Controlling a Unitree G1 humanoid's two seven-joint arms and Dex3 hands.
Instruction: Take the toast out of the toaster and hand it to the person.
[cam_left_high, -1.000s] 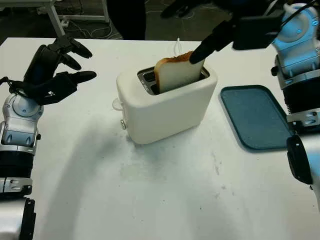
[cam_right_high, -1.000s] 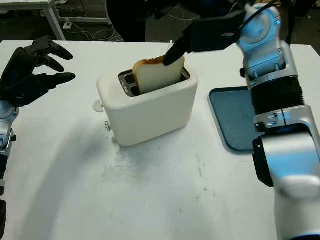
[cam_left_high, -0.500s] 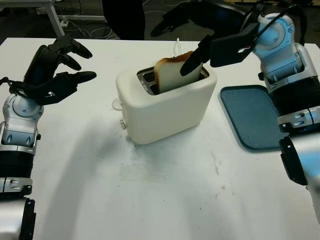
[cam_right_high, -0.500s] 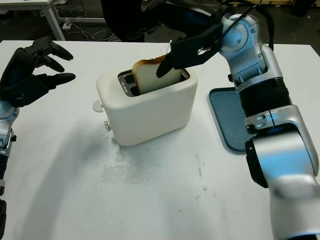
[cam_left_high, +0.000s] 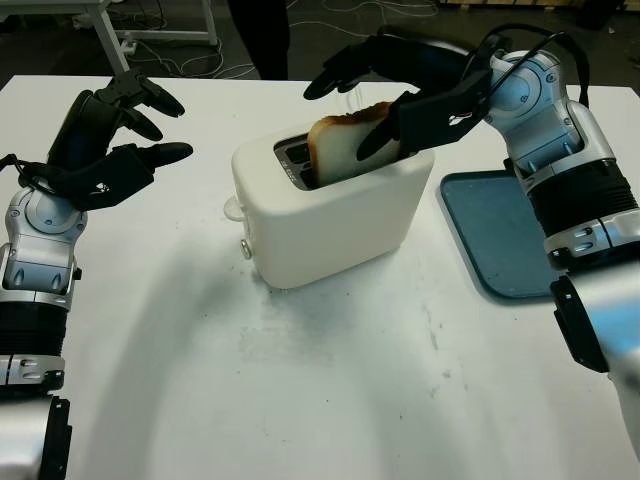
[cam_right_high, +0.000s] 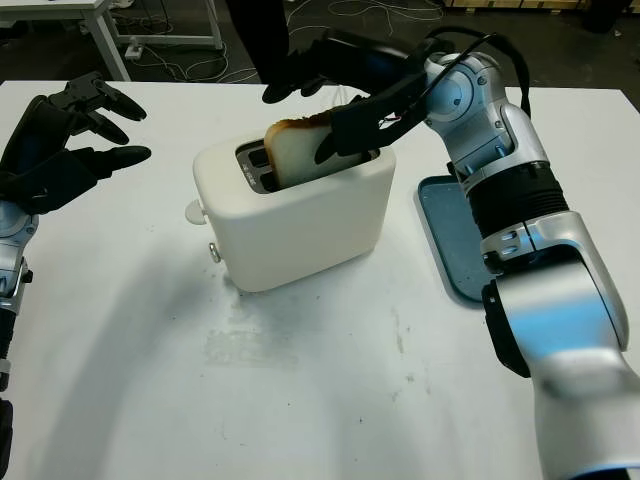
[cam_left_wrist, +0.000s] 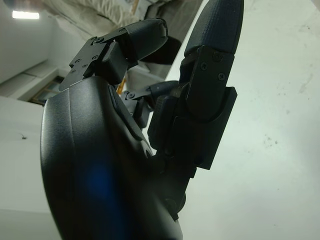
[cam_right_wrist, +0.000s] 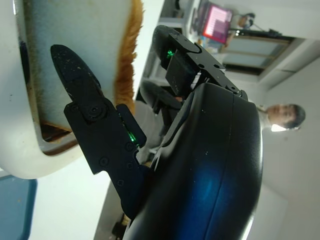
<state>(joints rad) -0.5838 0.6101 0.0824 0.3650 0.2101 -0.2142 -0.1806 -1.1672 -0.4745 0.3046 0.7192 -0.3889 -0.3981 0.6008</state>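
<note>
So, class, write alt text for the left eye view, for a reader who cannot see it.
The right robot hand reaches around a slice of toast standing in a white toaster on a white table, not yet closed on it. The left robot hand hovers open left of the toaster; a blue tray lies to its right.

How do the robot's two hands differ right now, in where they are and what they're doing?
The right hand reaches over the toaster, one finger against the toast and the others above it; the left hand hangs well to the toaster's left, near nothing. Both are black, open and holding nothing.
</note>
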